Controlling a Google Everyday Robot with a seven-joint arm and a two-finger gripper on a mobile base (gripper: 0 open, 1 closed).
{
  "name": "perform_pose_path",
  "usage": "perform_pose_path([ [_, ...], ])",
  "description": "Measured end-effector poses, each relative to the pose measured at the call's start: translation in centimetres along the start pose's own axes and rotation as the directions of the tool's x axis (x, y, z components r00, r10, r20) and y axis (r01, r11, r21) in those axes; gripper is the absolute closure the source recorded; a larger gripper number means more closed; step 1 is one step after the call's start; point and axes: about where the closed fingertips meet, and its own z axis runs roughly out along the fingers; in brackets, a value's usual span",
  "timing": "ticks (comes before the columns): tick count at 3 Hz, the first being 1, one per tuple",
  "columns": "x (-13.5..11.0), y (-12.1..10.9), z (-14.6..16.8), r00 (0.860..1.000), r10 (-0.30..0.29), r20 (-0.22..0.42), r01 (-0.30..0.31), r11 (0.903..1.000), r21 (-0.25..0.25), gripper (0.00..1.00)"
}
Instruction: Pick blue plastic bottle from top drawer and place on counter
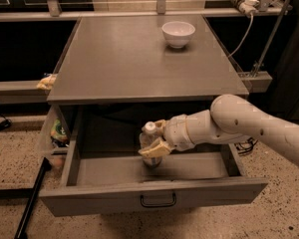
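The blue plastic bottle [149,129], clear with a white cap, stands upright on the floor of the open top drawer [154,189], near its middle. My gripper [155,137] reaches into the drawer from the right. Its two pale fingers [155,148] sit on either side of the bottle's body and are closing on it. The lower part of the bottle is partly hidden behind the near finger. The grey counter [134,63] lies above the drawer.
A white bowl [178,34] stands at the counter's back right. The drawer's dark handle [158,201] is on its front panel. Bags [57,131] hang at the cabinet's left side. A black pole [32,198] leans at the lower left. Cables [244,6] hang at the right.
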Motion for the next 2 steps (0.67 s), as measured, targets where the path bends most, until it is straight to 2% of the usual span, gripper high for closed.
perform_pose_path([
  [1,-0.4,0.4,-0.2,1.000,0.007,-0.008,-0.007,1.0000,-0.006,0.82],
  [2,-2.7,1.5,-2.1,0.996,0.040,-0.075,-0.042,0.9987,-0.028,1.00],
])
